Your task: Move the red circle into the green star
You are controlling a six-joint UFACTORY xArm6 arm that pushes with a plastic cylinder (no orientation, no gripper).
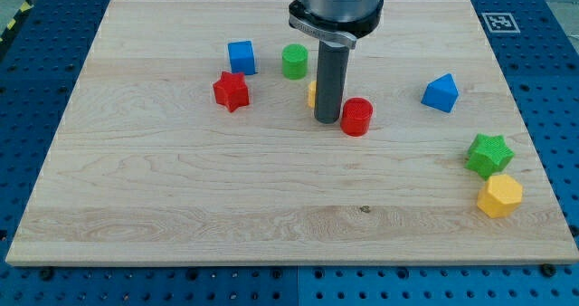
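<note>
Red circle (356, 117), a short ribbed cylinder, is seen near the middle of the worktop (181, 206), with my tip (327, 120) set just beside it on the view's left, seemingly touching or almost so. No hand is fitted, so nothing is grasped or released; only a plain dark rod is carried.

Nearest the view's bottom, a yellow hexagon (499, 196) is seen at the right, with the green star (489, 154) just above it, the two close together. The star lies well apart from the red circle, toward the view's lower right. Farther back, a blue block (441, 92) with a peaked top is placed at the right, a red star (232, 90) at the left, and a yellow block (312, 93) is mostly hidden behind the rod. Farthest are a green cylinder (294, 61) and a blue cube (242, 57).

The circle is judged light, stiff and easily slid; being round, it may roll off a push unless met squarely on the side away from the star. The pale wood looks smooth, and open board lies between circle and star.
</note>
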